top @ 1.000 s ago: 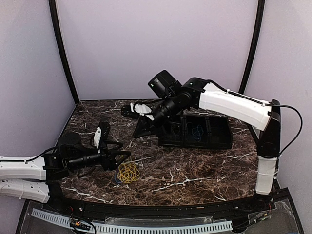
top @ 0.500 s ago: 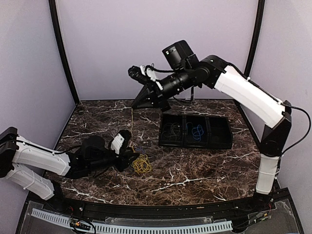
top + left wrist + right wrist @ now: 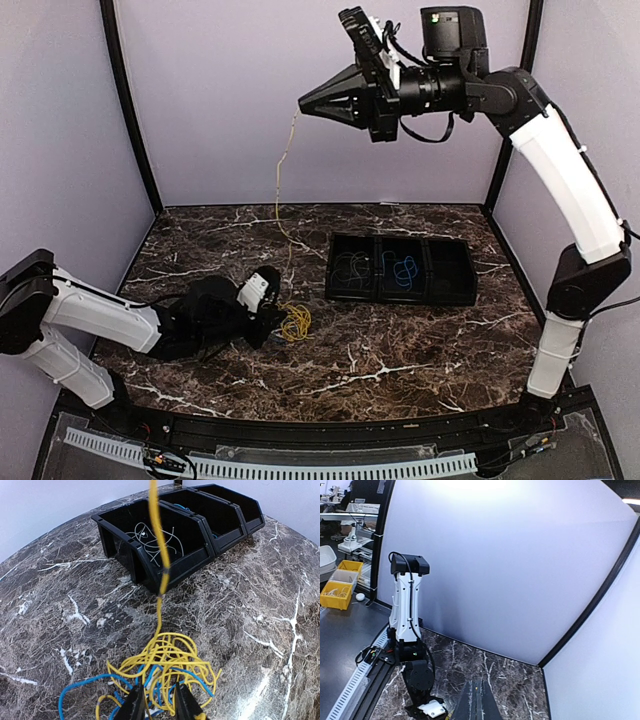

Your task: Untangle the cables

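A tangle of yellow and blue cables [image 3: 295, 322] [image 3: 165, 667] lies on the marble table left of the tray. My left gripper [image 3: 272, 325] [image 3: 159, 703] is low at the tangle's near side, jaws closed in on several of its strands. From the tangle one yellow cable [image 3: 281, 170] [image 3: 159, 550] rises slack to my right gripper [image 3: 303, 104] [image 3: 476, 690]. That gripper is high near the back wall and shut on the cable's end, which shows as a yellow speck between the fingertips.
A black three-compartment tray [image 3: 400, 297] [image 3: 187, 567] sits right of centre. It holds a pale grey cable [image 3: 352, 266] [image 3: 150, 534] in its left bin and a blue cable [image 3: 404, 268] in the middle one. The left arm [image 3: 407, 610] shows in the right wrist view.
My right gripper has climbed to near the top of the back wall, drawing the yellow cable up. My left gripper moved right to the tangle and its jaws closed in.
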You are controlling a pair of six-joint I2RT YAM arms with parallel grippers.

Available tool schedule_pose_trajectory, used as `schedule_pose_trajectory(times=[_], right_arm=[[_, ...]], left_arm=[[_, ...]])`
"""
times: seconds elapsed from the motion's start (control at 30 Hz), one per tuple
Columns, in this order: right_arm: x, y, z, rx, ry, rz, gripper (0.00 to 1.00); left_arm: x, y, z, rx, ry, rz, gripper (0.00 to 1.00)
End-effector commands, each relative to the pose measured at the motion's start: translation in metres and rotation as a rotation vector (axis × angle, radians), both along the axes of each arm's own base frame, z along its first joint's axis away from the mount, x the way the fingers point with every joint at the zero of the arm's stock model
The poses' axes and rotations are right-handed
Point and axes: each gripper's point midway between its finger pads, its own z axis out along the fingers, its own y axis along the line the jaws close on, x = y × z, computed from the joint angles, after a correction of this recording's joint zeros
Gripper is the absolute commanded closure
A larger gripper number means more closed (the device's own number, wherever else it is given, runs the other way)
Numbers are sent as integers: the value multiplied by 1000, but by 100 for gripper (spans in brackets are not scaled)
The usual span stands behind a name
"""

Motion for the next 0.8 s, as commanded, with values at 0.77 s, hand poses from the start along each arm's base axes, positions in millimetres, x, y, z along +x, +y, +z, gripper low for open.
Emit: schedule_pose_trajectory(times=[0.77], right_arm=[[45, -157, 135, 322, -210, -481, 100]], left_arm=[[-19, 92, 1, 81, 218, 382, 82]])
